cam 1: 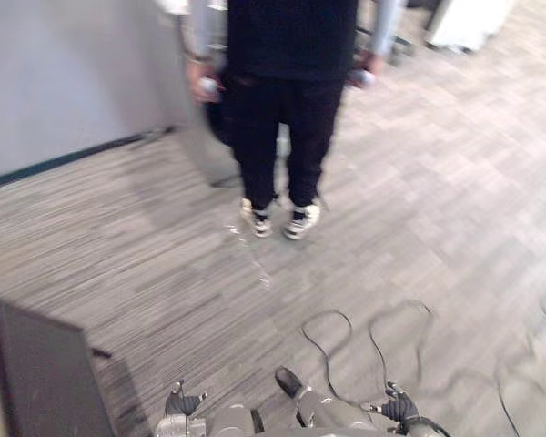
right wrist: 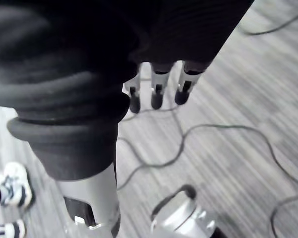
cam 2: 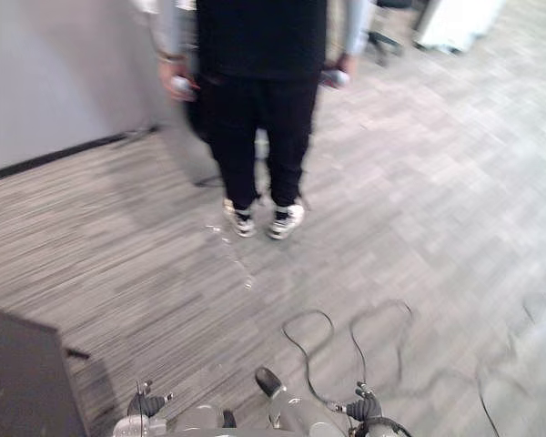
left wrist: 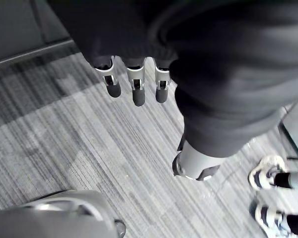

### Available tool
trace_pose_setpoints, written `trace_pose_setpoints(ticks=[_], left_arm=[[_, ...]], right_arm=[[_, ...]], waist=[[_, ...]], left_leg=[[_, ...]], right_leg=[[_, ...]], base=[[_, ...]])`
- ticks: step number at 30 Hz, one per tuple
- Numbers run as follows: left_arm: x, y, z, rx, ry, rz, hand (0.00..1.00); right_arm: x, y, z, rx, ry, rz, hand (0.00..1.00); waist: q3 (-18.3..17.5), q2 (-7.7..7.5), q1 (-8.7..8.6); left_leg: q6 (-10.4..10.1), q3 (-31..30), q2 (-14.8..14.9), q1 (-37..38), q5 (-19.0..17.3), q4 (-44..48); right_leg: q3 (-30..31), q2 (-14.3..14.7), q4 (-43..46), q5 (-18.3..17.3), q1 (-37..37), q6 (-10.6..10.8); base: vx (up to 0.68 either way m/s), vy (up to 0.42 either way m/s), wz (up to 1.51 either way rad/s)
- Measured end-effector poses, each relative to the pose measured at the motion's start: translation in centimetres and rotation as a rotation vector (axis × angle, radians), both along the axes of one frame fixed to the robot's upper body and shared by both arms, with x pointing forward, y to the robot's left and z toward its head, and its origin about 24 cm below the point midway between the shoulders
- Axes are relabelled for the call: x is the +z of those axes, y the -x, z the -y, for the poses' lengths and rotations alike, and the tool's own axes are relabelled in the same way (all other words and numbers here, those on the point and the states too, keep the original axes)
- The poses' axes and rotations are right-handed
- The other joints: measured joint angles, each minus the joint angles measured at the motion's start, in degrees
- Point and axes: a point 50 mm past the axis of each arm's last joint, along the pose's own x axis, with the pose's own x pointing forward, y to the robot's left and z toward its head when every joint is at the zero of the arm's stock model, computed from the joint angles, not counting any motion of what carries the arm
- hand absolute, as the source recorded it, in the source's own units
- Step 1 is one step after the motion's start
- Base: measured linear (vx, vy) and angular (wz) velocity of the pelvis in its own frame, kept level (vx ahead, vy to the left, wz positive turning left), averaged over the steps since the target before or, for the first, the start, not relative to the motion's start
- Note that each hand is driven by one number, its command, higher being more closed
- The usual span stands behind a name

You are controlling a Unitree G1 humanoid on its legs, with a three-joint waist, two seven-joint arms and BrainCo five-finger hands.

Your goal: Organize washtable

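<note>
Loosely spread and empty, your left hand (left wrist: 137, 87) and right hand (right wrist: 158, 91) hang over grey carpet (cam 1: 437, 228) before a standing person (cam 1: 282, 91); steer round them, fingers relaxed, before reaching.

I am looking down at a floor (cam 1: 455, 237) with a person (cam 1: 282, 91) standing on it straight ahead of me, shoes (cam 1: 280, 219) pointing my way. The person's hands are hanging at either side, each holding a small object (cam 1: 207, 88). A wall (cam 1: 64, 82) is running along the far left, behind the person. A bulky object (cam 1: 469, 20) is sitting at the far right, well behind them. An upright panel (cam 1: 41, 382) is standing at my near left. My left hand (left wrist: 135, 89) and right hand (right wrist: 156, 94) are hanging over the floor.
</note>
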Motion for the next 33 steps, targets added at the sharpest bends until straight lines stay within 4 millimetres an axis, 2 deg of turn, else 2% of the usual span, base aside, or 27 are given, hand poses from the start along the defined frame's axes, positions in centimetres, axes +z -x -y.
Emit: trace_pose_setpoints(ticks=[1,2,3,5,7,8,9,10,11,14,16,17,18,19,20,21,23,24,26,27,28,29,30,31,33], left_arm=[[-0.3,0.6,0.1,0.018,0.008,-0.023,0.0],[-0.3,0.5,0.1,0.023,0.012,-0.025,0.0],[-0.4,0.7,0.4,0.021,0.019,-0.035,0.0],[-0.5,0.9,0.4,0.014,0.019,-0.046,0.0],[-0.5,0.8,0.3,0.012,0.015,-0.046,0.0],[-0.6,0.9,0.4,0.01,0.019,-0.054,0.0],[-0.6,1.0,0.5,0.003,0.02,-0.059,0.0],[-0.8,1.1,0.6,-0.006,0.023,-0.068,0.0],[-0.9,1.2,1.1,-0.014,0.034,-0.076,0.0],[-1.0,1.4,1.1,-0.017,0.033,-0.084,0.0],[-1.0,1.6,0.9,-0.025,0.028,-0.09,0.0],[-1.0,1.7,0.8,-0.028,0.024,-0.093,0.0],[-1.0,2.1,0.7,-0.032,0.019,-0.104,0.0],[-1.2,2.8,0.6,-0.025,0.019,-0.12,0.0],[-1.2,3.0,0.5,-0.022,0.019,-0.125,0.0],[-1.4,4.2,0.4,0.008,0.023,-0.142,0.0],[-1.4,4.4,0.6,0.023,0.035,-0.146,0.0],[-1.5,4.6,0.8,0.038,0.045,-0.147,0.0],[-1.6,4.8,0.9,0.055,0.052,-0.147,0.0],[-1.6,4.9,0.9,0.057,0.053,-0.148,0.0],[-1.7,5.2,1.2,0.062,0.059,-0.155,0.0],[-1.8,5.4,1.6,0.066,0.07,-0.161,0.0],[-1.8,5.6,1.6,0.073,0.07,-0.164,0.0],[-2.0,6.2,1.4,0.087,0.058,-0.188,0.0],[-1.9,5.9,1.0,0.08,0.048,-0.183,0.0]], right_arm=[[0.0,0.1,0.1,-0.005,0.001,-0.003,0.0],[0.0,0.1,0.2,-0.003,0.002,-0.003,0.0],[0.0,0.3,0.6,-0.003,0.011,-0.004,0.0],[0.1,0.4,1.0,-0.005,0.024,-0.005,0.0],[0.1,0.2,1.0,0.01,0.029,-0.003,0.0],[0.2,0.0,1.0,0.026,0.031,-0.001,0.0],[0.2,0.0,1.0,0.03,0.031,-0.002,0.0],[0.1,0.1,0.9,0.039,0.031,-0.009,0.0],[0.1,0.0,0.9,0.04,0.032,-0.006,0.0],[0.0,0.2,0.6,0.037,0.025,-0.012,0.0],[0.0,0.4,0.6,0.037,0.023,-0.016,0.0],[-0.1,0.5,0.6,0.038,0.022,-0.019,0.0],[-0.1,0.6,0.6,0.043,0.023,-0.024,0.0],[-0.2,1.0,0.8,0.042,0.028,-0.035,0.0],[-0.2,1.1,0.8,0.041,0.029,-0.037,0.0],[-0.4,1.9,0.9,0.039,0.028,-0.064,0.0],[-0.5,2.6,1.0,0.023,0.026,-0.076,0.0],[-0.6,3.0,1.1,0.007,0.023,-0.088,0.0],[-0.7,3.4,1.1,0.001,0.022,-0.102,0.0],[-0.7,3.5,1.2,0.001,0.023,-0.104,0.0],[-0.7,3.8,1.3,-0.001,0.026,-0.109,0.0],[-0.7,4.1,1.8,-0.013,0.035,-0.112,0.0],[-0.7,4.1,1.9,-0.016,0.038,-0.115,0.0],[-0.8,4.4,1.4,-0.021,0.024,-0.122,0.0],[-0.9,5.0,1.1,-0.044,0.014,-0.132,0.0]], waist=[[-0.3,-1.03,0.72],[-0.2,-0.64,0.87],[0.1,0.34,1.19],[0.2,0.93,1.69],[0.1,0.89,1.68],[-0.1,0.53,1.71],[-0.1,0.53,1.67],[-0.2,0.42,1.67],[-0.1,0.97,1.35],[-0.1,1.12,0.57],[-0.3,0.94,0.3],[-0.4,0.94,0.39],[-0.4,1.28,0.59],[-0.9,2.1,0.54],[-0.9,2.27,0.53],[-1.1,1.67,0.97],[-1.4,1.9,1.83],[-1.4,1.8,1.92],[-1.4,1.82,1.88],[-1.4,1.83,1.86],[-1.9,2.43,1.83],[-2.6,3.71,2.05],[-2.8,3.86,2.23],[-3.7,2.83,1.53],[-4.3,2.08,1.06]], left_leg=[[0.8,6.8,-0.6,2.6,1.5,-3.8],[0.8,9.2,-0.6,3.5,1.8,-4.8],[1.1,13.8,-0.7,5.3,2.1,-6.4],[1.5,19.7,-1.5,6.6,2.3,-8.2],[1.6,27.2,-1.7,7.6,2.4,-9.4],[1.6,30.2,-1.7,8.3,2.4,-9.8],[1.6,31.8,-1.7,8.7,2.4,-9.9],[1.6,34.6,-1.6,9.6,2.4,-9.7],[1.3,36.5,-0.5,10.3,2.6,-8.9],[0.6,38.8,2.4,12.1,3.0,-5.6],[0.4,39.4,6.1,12.8,2.9,-0.1],[0.3,39.6,8.6,12.8,2.9,4.3],[0.1,38.6,13.2,12.4,3.1,11.7],[1.8,33.0,17.2,10.2,4.4,18.8],[3.0,30.0,18.0,9.1,5.2,20.8],[2.5,12.5,16.0,2.7,9.2,27.0],[-1.2,2.5,11.7,1.3,7.0,25.1],[-3.5,-4.2,8.4,1.1,5.6,21.3],[-5.8,-10.9,5.6,0.7,4.5,13.7],[-6.1,-12.4,5.1,0.6,4.6,10.8],[-7.3,-15.3,4.3,0.9,5.4,4.0],[-10.5,-17.6,4.3,1.6,7.9,-3.9],[-11.0,-16.9,3.9,2.6,9.8,-4.8],[-10.1,-14.6,2.1,3.7,10.5,-7.7],[-9.6,-13.9,1.0,4.6,10.6,-8.7]], right_leg=[[-17.5,-4.3,7.1,-5.5,-2.1,-2.1],[-25.4,-7.0,10.3,-7.7,-2.2,-3.2],[-37.2,-12.1,14.1,-11.9,-1.0,-3.4],[-45.4,-18.1,17.5,-15.3,0.6,-2.0],[-53.6,-22.6,19.2,-17.6,2.4,-1.7],[-57.8,-24.9,18.0,-18.0,4.1,-1.7],[-59.3,-25.7,17.0,-17.8,5.2,-1.5],[-59.7,-25.9,13.3,-17.2,7.1,0.6],[-57.7,-24.7,10.2,-15.5,7.8,3.1],[-53.5,-21.8,6.6,-12.9,9.4,2.6],[-49.8,-19.5,5.3,-12.0,10.1,1.9],[-47.9,-18.4,5.2,-12.0,10.2,1.7],[-44.9,-16.4,5.1,-12.5,10.2,0.7],[-42.1,-14.2,5.3,-12.7,10.3,0.0],[-41.1,-13.5,5.5,-12.8,10.3,-0.3],[-35.7,-11.8,6.8,-13.1,10.3,-1.7],[-32.1,-11.4,7.8,-13.1,10.1,-2.1],[-28.9,-11.2,8.2,-13.0,10.1,-2.4],[-24.3,-11.3,9.0,-13.0,9.4,-2.0],[-23.0,-11.3,9.2,-13.1,8.9,-1.6],[-20.9,-11.0,9.4,-13.1,8.0,-0.5],[-19.1,-10.3,9.5,-13.0,7.0,0.8],[-17.8,-10.4,9.9,-13.1,6.9,1.5],[-16.4,-12.4,8.0,-12.4,7.4,3.4],[-16.0,-13.8,5.0,-11.3,8.4,4.5]], base=[[-0.04,0.086,-2.09],[-0.01,0.154,-2.23],[-0.05,0.206,-1.76],[-0.08,0.159,-1.86],[-0.12,0.047,-1.93],[-0.1,-0.001,-1.69],[-0.07,-0.038,-1.53],[-0.05,-0.093,-1.28],[-0.04,-0.118,-1.18],[-0.01,-0.2,-0.92],[-0.02,-0.212,-0.94],[-0.03,-0.199,-1.09],[-0.03,-0.236,-1.47],[-0.01,-0.222,-1.32],[0.05,-0.135,-1.77],[0.08,-0.051,-1.48],[0.12,0.027,-1.44],[0.12,0.086,-1.31],[0.09,0.118,-1.24],[0.05,0.176,-1.08],[0.05,0.235,-0.98],[0.07,0.264,-0.99],[0.12,0.267,-0.84],[0.12,0.206,-0.47],[0.13,0.252,-0.2]])
